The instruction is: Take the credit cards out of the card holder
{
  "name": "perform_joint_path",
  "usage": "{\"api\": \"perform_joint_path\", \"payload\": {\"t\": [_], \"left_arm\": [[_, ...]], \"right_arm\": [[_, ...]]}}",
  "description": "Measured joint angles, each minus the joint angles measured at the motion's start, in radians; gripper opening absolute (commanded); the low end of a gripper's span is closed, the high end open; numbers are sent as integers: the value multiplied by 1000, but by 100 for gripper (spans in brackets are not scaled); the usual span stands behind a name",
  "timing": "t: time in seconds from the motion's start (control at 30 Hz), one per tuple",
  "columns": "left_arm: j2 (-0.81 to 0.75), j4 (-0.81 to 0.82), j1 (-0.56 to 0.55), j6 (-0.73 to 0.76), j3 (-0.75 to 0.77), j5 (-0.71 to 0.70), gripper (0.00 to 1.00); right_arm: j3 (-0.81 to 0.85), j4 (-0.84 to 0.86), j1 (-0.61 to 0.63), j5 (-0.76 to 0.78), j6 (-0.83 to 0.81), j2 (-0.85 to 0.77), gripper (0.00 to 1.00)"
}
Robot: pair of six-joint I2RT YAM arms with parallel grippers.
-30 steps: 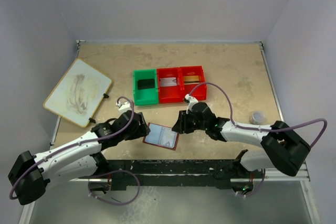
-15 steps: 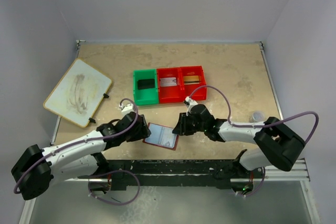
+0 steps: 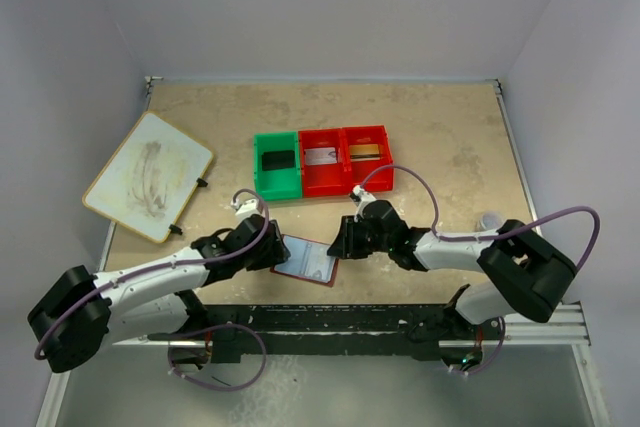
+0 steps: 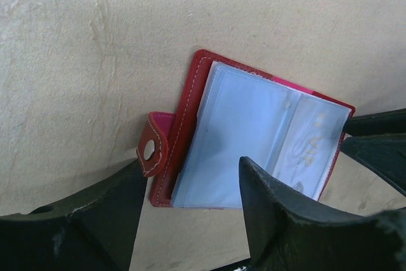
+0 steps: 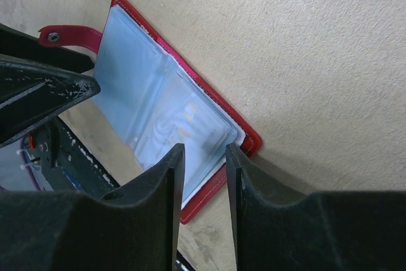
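Has eased the left jaws in, wide open and empty, astride the tab edge of the thin maroon folding card holder (image 4: 184,131) lying open near the beige desk (image 4: 63,61) edge, holds the right jaws narrowly parted, apparently empty, over its opposite edge, risks snagging a sleeve or shoving it off, with black, silver-grey and gold-brown credit cards (image 3: 275,159) beyond in the green-and-red plastic bin tray (image 3: 278,192).

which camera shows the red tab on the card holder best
Left wrist view: the red tab of the card holder is close and whole, snap visible. Right wrist view shows it smaller, top left. Top external view is too distant to show it.
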Motion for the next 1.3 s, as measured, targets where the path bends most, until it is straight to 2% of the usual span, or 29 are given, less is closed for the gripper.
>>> {"api": "perform_joint_path", "payload": {"t": [0.23, 0.5, 0.93, 1.3], "left_arm": [[13, 66, 0, 1, -26, 9, 38], [2, 87, 0, 3, -47, 8, 27], [-21, 57, 0, 5, -55, 20, 20], [-25, 45, 0, 5, -55, 23, 17]], "right_arm": [[0, -1, 0, 4, 12, 0, 35], [0, -29, 0, 26, 27, -26, 35], [1, -86, 9, 78, 52, -130, 36], [-4, -40, 12, 68, 70, -62, 35]]}}
